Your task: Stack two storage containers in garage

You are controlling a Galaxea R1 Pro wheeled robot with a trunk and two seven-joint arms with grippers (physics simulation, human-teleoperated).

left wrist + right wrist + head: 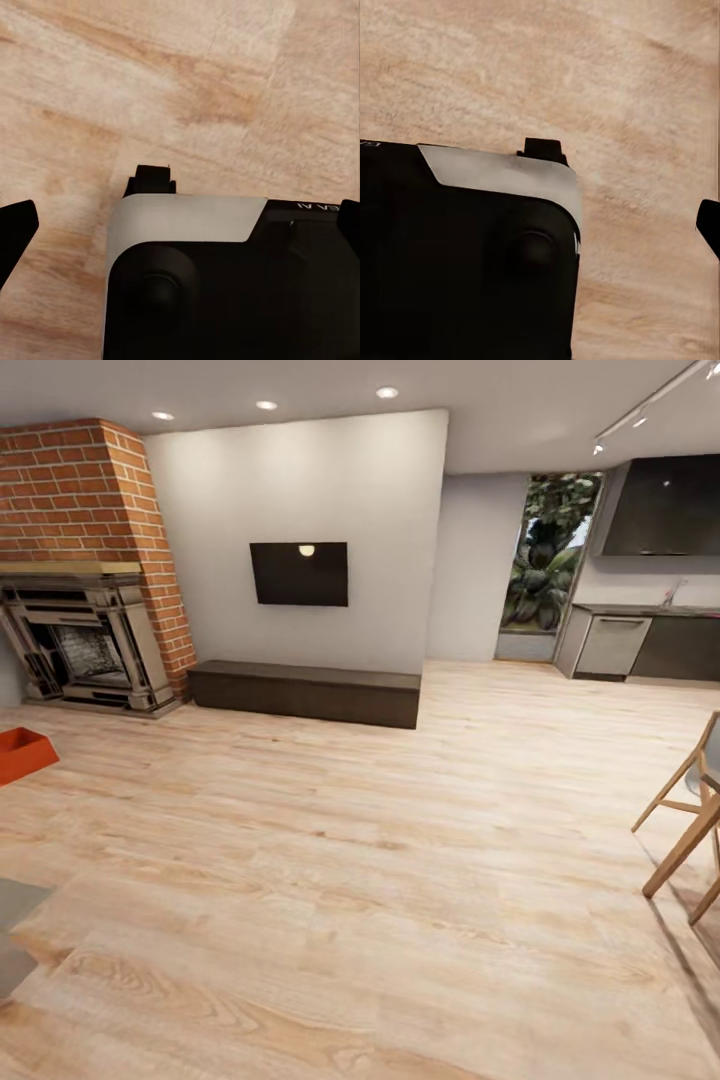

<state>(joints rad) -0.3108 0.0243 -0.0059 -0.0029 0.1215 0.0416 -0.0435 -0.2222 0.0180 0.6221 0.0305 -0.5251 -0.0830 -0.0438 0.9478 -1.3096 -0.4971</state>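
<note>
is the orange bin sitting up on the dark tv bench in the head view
No, the storage container rests on the light wood-plank floor at the view's left edge, in front of the fireplace, well apart from the bench.

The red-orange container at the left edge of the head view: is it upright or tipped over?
Upright. The storage container sits flat on the wood-plank floor with its open top up and part of its inner wall showing. The frame crops it, so its contents cannot be told.

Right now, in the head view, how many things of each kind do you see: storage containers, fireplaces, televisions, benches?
storage containers: 1, partly cut off at the left edge
brick fireplace: 1
wall television: 1
low dark bench: 1
Total: 4
</note>
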